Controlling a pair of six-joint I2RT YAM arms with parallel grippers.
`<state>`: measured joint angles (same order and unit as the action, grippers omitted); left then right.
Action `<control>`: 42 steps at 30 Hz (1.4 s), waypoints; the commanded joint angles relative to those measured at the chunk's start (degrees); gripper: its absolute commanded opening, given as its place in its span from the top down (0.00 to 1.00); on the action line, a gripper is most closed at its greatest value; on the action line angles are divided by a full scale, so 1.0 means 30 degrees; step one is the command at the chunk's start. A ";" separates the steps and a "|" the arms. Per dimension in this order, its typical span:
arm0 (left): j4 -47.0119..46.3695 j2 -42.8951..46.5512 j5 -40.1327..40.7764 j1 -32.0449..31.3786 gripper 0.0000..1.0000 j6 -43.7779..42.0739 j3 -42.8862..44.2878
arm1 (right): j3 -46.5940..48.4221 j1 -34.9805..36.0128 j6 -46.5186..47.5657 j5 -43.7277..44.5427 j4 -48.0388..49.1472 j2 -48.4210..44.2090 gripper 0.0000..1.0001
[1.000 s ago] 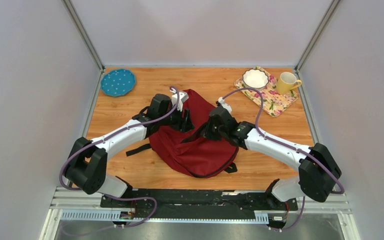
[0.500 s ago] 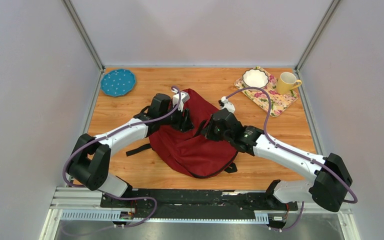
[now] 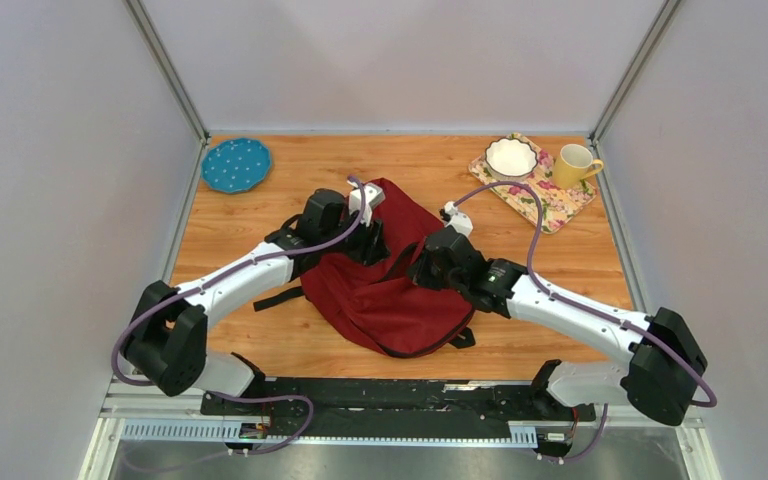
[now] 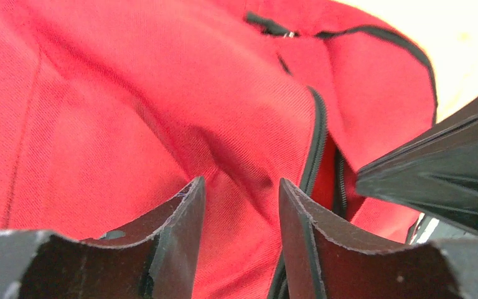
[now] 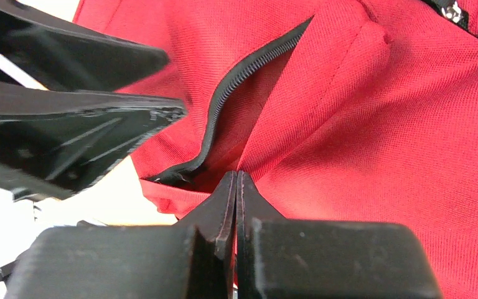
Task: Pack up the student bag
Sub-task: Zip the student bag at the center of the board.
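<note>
Our left fingers [image 4: 174, 240] are hovering spread over the bag [image 3: 390, 290] while our right fingers [image 5: 221, 205] are pinching its fabric, on the wooden table [image 3: 410, 160] between grey walls [image 3: 400, 60].

Top cam is sitting high behind the arm bases, looking down over the whole tabletop [image 3: 410, 165]. Left wrist cam is peering out past the left claw [image 4: 241, 187], right up against the student bag [image 3: 390, 300]. Right wrist cam is doing likewise past the right claw [image 5: 236, 177]. Both wrist views are sharing the zipper [image 5: 224, 93] and catching the opposite claw.
</note>
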<state>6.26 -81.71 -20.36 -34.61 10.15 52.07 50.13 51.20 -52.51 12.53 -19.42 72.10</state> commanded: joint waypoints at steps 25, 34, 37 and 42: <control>-0.0124 -0.4877 -0.3123 -0.0709 0.51 0.1244 0.2455 | 0.1159 0.0306 0.1683 0.1092 0.1524 -0.0482 1.00; 0.1195 0.3176 0.1918 0.1398 0.44 0.3030 -0.2817 | 0.2567 -0.0484 0.1946 0.0600 0.0032 0.3124 1.00; 0.0959 0.6487 0.2682 0.1692 0.38 0.3499 -0.4256 | 0.2598 -0.0485 0.2385 -0.0337 -0.0500 0.4238 0.98; 0.2449 1.0497 0.3357 0.1722 0.37 0.4173 -0.6017 | 0.1749 -0.0338 0.3466 -0.1715 -0.0384 0.4070 0.68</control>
<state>9.47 -57.89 -14.17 -29.23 19.92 37.15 55.94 49.60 -45.78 11.62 -19.70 86.24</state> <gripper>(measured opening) 0.627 0.225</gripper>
